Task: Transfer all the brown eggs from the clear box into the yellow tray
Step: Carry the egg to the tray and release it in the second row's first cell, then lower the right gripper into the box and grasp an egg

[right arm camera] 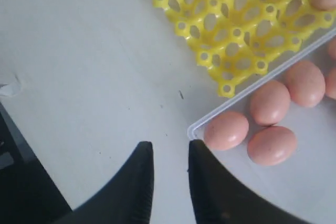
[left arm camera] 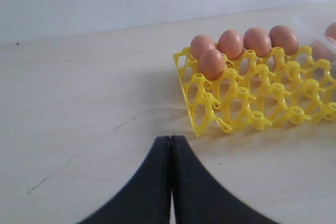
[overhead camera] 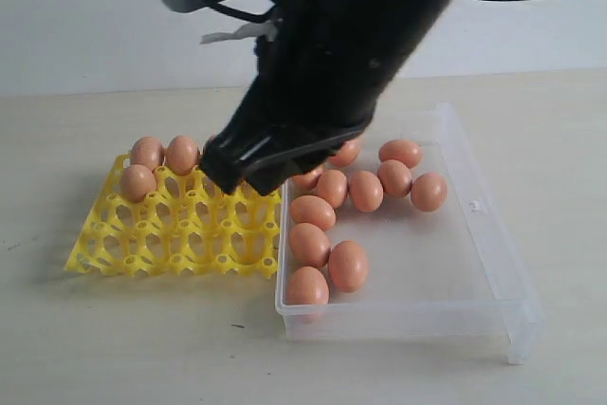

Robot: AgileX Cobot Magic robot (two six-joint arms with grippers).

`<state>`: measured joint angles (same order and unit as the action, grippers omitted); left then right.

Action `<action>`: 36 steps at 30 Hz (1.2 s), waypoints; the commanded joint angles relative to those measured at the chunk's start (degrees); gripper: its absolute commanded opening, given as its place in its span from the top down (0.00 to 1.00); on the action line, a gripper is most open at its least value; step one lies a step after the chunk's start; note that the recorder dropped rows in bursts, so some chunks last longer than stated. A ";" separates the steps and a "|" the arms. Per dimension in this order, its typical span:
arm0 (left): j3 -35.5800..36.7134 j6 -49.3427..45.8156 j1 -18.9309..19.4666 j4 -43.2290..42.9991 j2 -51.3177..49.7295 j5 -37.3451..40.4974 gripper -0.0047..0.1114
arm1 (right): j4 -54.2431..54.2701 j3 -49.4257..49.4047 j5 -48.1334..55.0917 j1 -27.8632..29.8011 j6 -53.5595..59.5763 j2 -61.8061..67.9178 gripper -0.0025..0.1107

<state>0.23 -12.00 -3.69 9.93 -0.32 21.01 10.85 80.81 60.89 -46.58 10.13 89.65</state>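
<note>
The brown eggs look smooth, light and brittle, apt to roll or slip; I'd take one across its middle, a pad on each long flank, with a soft squeeze; ten or so lie loose in the clear box, the closest just beyond the right gripper fingertips, past the box's corner wall; five sit in the yellow tray, farther out from those fingers, which stand slightly apart around nothing; the left gripper is pinched closed and empty, the tray's corner just ahead.
</note>
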 commanded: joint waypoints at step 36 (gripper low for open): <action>-0.23 0.01 -0.25 -0.12 0.32 -0.45 0.96 | 12.08 -16.41 -29.32 17.38 -2.64 20.46 0.50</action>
<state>0.23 -12.00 -3.69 9.93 -0.32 21.01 22.98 64.04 32.05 -29.58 6.81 109.32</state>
